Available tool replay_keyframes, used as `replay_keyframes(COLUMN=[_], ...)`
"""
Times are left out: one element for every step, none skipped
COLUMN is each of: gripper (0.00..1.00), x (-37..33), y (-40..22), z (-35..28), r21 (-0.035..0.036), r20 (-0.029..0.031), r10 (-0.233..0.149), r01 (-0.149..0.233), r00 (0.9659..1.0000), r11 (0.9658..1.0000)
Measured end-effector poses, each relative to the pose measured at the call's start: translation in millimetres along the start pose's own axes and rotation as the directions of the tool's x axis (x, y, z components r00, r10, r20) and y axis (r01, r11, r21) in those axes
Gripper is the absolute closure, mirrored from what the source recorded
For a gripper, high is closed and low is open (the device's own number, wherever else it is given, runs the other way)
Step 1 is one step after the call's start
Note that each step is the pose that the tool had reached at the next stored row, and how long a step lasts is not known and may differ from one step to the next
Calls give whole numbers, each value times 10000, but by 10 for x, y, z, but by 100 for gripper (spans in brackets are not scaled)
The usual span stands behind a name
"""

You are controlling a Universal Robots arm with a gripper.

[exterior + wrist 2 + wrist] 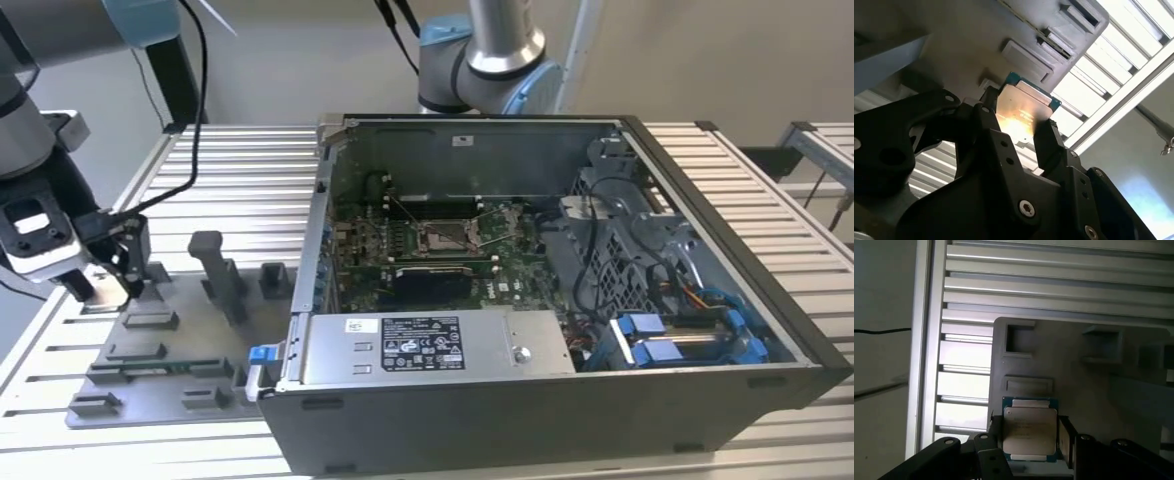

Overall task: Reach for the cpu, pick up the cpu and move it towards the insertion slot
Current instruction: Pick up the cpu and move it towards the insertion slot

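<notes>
Claw [1019, 120] clamps the cpu [1030, 432] at the grey fixture [1064, 370] on the slatted table [1054, 270]

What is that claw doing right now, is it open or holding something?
Gripper: closed on the cpu, gripping it by two opposite edges, at the grey fixture.

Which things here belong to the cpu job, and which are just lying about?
Job: cpu, held by the gripper; insertion slot.
Lying about: grey fixture tray; power supply; blue drive bays.
</notes>
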State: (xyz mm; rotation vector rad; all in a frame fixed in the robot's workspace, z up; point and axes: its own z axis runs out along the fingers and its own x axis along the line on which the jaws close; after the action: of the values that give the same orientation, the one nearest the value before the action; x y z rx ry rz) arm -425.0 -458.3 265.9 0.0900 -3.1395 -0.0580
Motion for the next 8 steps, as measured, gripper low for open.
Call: replay_keyframes(gripper=[100,100,100,100,100,100,100,100], x=[0,0,0,0,0,0,0,0], y=[1,1,2,3,4,5,6,7], z=[-23,-45,-69,-93,-118,-142,-167,-192], r21=[1,3,5,5,5,6,8,9], r20=[0,0,-1,0,0,1,0,-1], r10=[0,0,0,0,0,0,0,1], r01=[0,0,0,0,0,0,0,-1], r00=[10000,10000,10000,10000,10000,10000,10000,10000], r11=[10000,10000,10000,10000,10000,10000,10000,10000])
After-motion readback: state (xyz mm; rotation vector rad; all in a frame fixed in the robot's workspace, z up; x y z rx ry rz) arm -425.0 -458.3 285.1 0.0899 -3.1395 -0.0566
